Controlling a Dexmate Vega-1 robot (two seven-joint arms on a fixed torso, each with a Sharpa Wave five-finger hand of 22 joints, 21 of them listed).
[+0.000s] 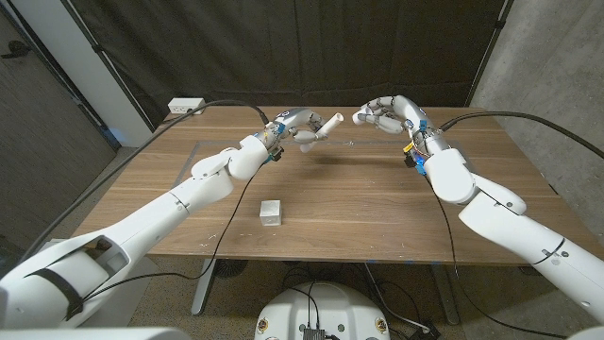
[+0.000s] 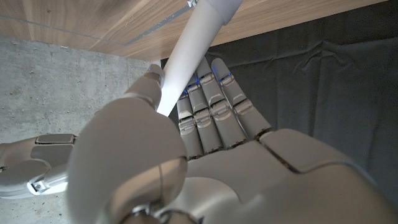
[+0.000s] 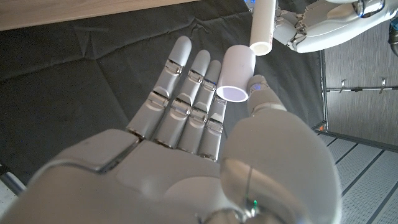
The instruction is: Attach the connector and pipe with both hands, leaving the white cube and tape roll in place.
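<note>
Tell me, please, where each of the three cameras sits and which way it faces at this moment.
Head view: fixed on the robot's head, looking down the wooden table; both arms show, left hand holding the pipe, right hand raised opposite, white cube nearer.
Left wrist view: along the palm of the left hand, up the pipe.
Right wrist view: along the right hand pinching the connector.
Shared: the right wrist view also shows the pipe and left hand.

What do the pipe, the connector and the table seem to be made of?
Pipe: probably plastic, smooth matt white tube.
Connector: likely the same white plastic, a short, slightly glossy sleeve.
Table: wood or wood-look laminate, brown with visible grain; which one cannot be told.
</note>
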